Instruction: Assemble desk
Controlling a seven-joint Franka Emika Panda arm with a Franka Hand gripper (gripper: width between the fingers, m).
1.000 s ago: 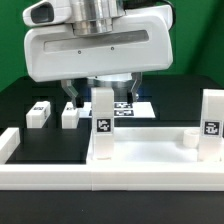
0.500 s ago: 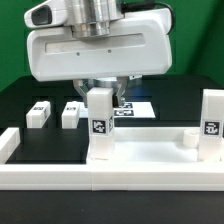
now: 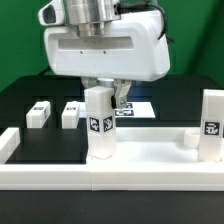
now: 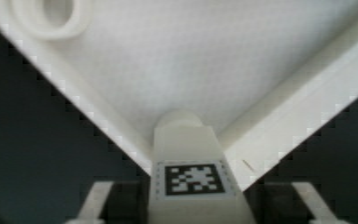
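Observation:
The white tabletop panel [image 3: 150,158] lies rim-up at the front. My gripper [image 3: 105,96] is shut on a white desk leg [image 3: 98,125] that stands upright at the panel's corner on the exterior view's left, its tag turned partly aside. In the wrist view the same leg [image 4: 195,160] sits between my fingers [image 4: 105,200], with the panel [image 4: 176,70] spreading beyond it and a round corner socket [image 4: 43,15] at the far end. A second leg [image 3: 211,122] stands upright at the panel's corner on the exterior view's right.
Two loose legs [image 3: 38,112] [image 3: 70,113] lie on the black table behind the panel, on the exterior view's left. The marker board [image 3: 135,108] lies behind my gripper. A small round socket [image 3: 188,138] rises from the panel. The low white border wall [image 3: 60,180] runs along the front.
My gripper has turned and shifted to the exterior view's right, and the held leg has rotated with it, so its tag now faces more to the left.

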